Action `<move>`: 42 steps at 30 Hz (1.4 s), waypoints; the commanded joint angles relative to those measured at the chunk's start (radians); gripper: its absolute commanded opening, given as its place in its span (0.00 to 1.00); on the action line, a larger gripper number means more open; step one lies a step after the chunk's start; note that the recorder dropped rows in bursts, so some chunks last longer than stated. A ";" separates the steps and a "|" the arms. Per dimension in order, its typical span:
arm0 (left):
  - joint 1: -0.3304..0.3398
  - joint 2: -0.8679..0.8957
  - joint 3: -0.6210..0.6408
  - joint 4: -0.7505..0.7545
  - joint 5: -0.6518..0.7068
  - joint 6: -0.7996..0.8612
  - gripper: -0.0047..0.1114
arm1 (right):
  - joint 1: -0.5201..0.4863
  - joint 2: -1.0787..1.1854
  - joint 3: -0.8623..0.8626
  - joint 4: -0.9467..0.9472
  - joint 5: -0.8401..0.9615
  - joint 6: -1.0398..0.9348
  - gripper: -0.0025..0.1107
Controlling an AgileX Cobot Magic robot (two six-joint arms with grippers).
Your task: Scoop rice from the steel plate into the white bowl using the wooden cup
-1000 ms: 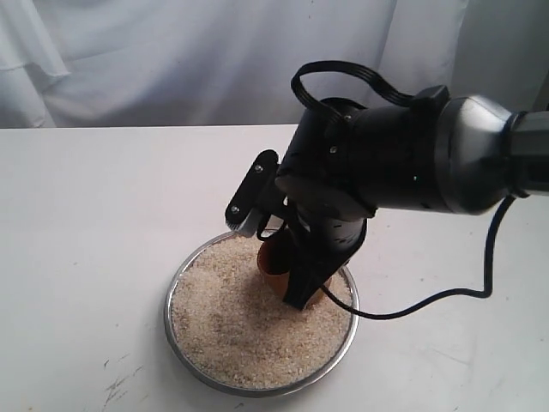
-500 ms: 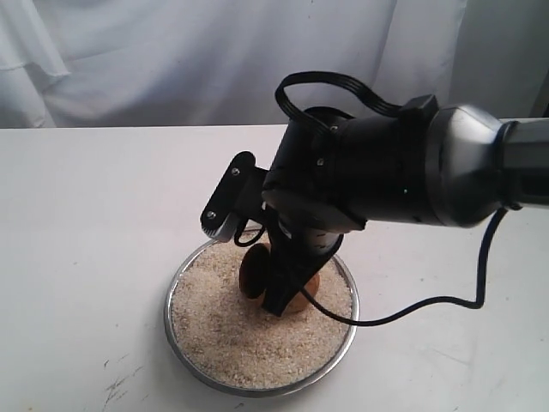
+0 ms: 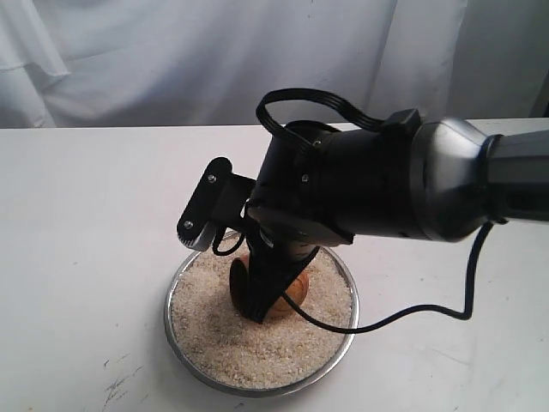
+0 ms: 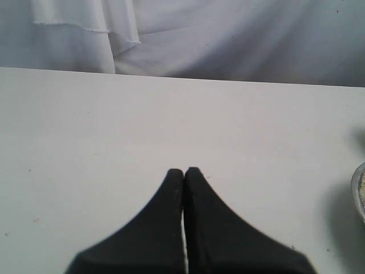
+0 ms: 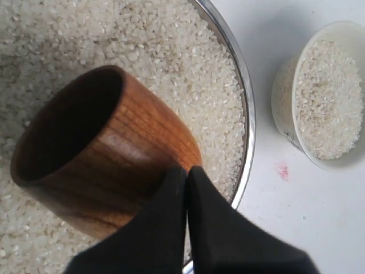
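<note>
The wooden cup [image 5: 102,154] lies tipped on its side over the rice [image 5: 171,51] in the steel plate [image 5: 248,114], its dark mouth facing away from my right gripper [image 5: 187,169]. That gripper is shut, its tips against the cup's base end, and nothing shows between the fingers. In the exterior view the cup [image 3: 290,292] sits mid-plate [image 3: 169,309] behind the right gripper [image 3: 257,313]. The white bowl [image 5: 282,97], holding rice, stands just beside the plate; the arm hides it in the exterior view. My left gripper [image 4: 183,170] is shut and empty over bare table.
The right arm's black cable [image 3: 412,313] loops over the table to the right of the plate. A small red mark [image 5: 283,170] is on the table between plate and bowl. The plate's rim [image 4: 359,191] shows at the edge of the left wrist view. White cloth hangs behind.
The right gripper and the cup have slid leftward across the rice from the plate's right side to its middle. The cup has tipped further onto its side.
</note>
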 commanded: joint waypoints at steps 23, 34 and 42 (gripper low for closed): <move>-0.003 -0.004 0.005 0.001 -0.013 -0.001 0.04 | -0.065 -0.122 0.022 -0.001 0.021 -0.081 0.02; -0.003 -0.004 0.005 0.001 -0.013 -0.001 0.04 | -0.292 -0.342 0.312 0.325 -0.269 -0.643 0.02; -0.003 -0.004 0.005 0.001 -0.013 -0.001 0.04 | -0.314 -0.375 0.356 0.448 -0.367 -0.616 0.02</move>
